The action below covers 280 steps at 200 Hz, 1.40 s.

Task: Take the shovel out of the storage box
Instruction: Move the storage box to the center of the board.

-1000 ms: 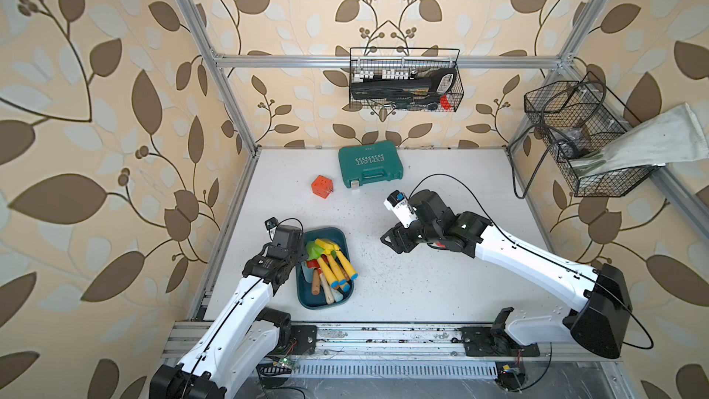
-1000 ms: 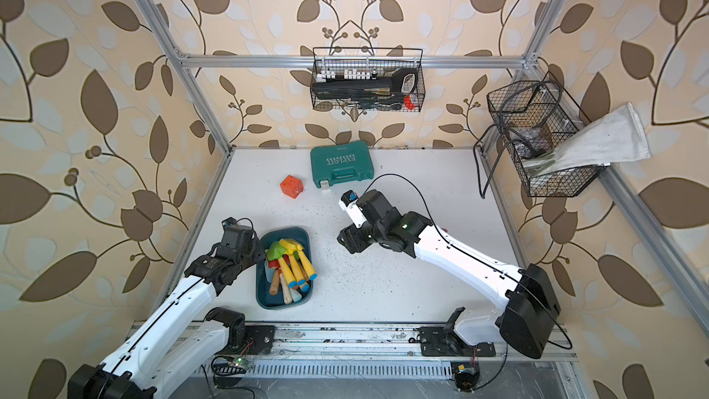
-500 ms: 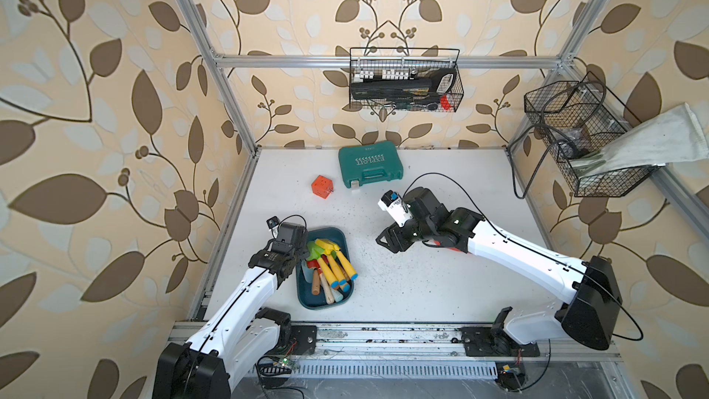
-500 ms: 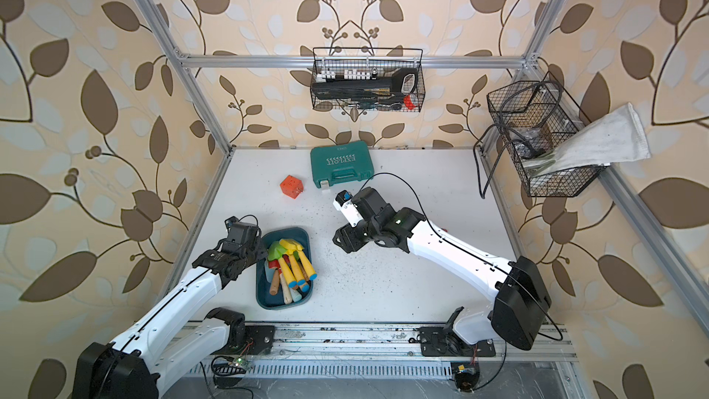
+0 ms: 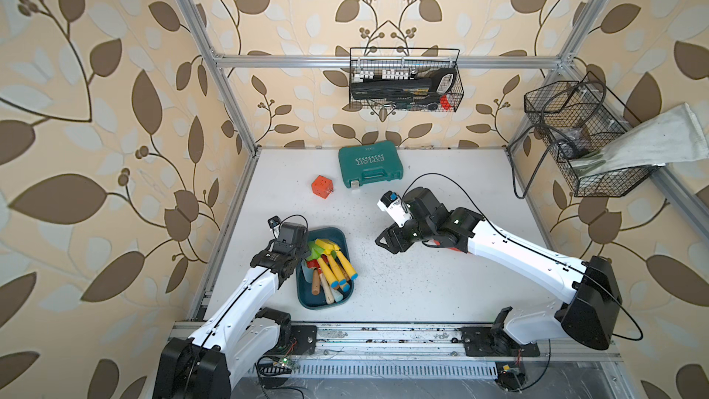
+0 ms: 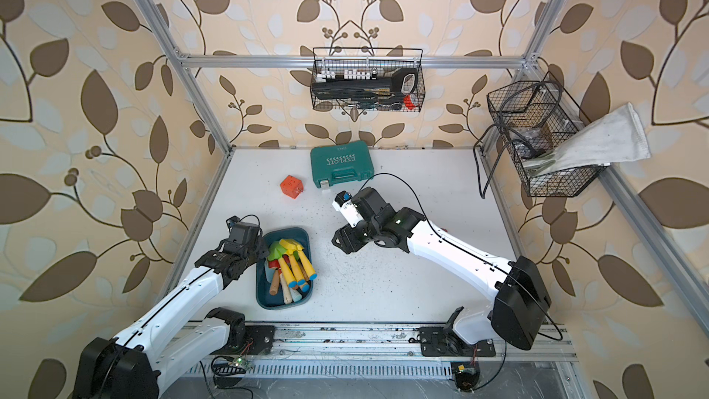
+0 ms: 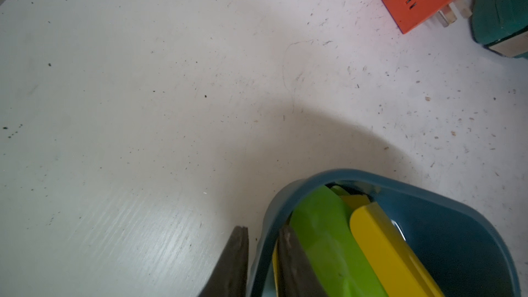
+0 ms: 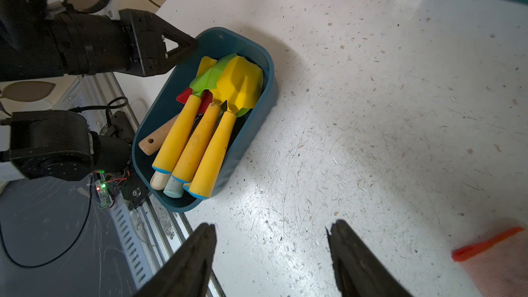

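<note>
- While it lies inside the storage box (image 8: 257, 52), the shovel (image 8: 221, 135), yellow in blade and handle, rests on top of the pile with its blade toward the far end, against a green-bladed tool (image 8: 210, 80).
- The storage box stands at the near left of the tabletop (image 5: 422, 293).
- The left end effector (image 7: 263, 229) is clamped on the box's left wall, toward its far corner, with one finger (image 7: 291, 261) inside and the other outside.
- The right end effector (image 8: 271, 224) hangs over bare tabletop to the right of the box, well apart from it, its jaws spread and empty.
- Farther back sit an orange cube (image 5: 322, 187) and, to its right, a green case (image 5: 370, 165).
</note>
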### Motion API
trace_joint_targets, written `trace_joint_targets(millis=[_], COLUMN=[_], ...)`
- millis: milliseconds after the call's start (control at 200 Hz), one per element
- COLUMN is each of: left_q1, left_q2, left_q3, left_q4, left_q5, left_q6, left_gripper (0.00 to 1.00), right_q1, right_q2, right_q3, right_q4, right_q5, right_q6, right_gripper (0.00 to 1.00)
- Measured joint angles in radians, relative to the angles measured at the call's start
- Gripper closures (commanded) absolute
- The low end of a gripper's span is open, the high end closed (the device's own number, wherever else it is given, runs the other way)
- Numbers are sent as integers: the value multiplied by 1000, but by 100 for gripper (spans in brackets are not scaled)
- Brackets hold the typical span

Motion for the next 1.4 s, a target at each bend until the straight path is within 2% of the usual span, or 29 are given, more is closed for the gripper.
trace_joint_targets(millis=[60,135,345,440,730,950,1345,1400], left_q1=[0,0,0,0,1,1,1,1], left_q2=[5,7,8,19,72,219,349,359], left_q3=[0,0,0,0,10,89,163,169], left_q4=[4,5,10,30,105,183,264,270], left_q5=[1,0,11,24,41,98,143,153], left_q6=[4,8,43,34,48,129,161,166], left_gripper=[74,75,96,100,100,100,100,89], right_q1=[0,0,0,0,-1,-1,-1,-1], right_q2=[-1,-1,-1,-1,2,51,180,203], right_q3=[0,0,0,0,0,10,96,117], right_q4=[0,0,-1,-1,-1,-19,-41,-42], right_q5=[0,-5,-26,-27,-29,-25,-10,-10], right_q6=[0,0,0,0,0,-14,12,24], right_gripper=[33,33,33,33,31,23,29,31])
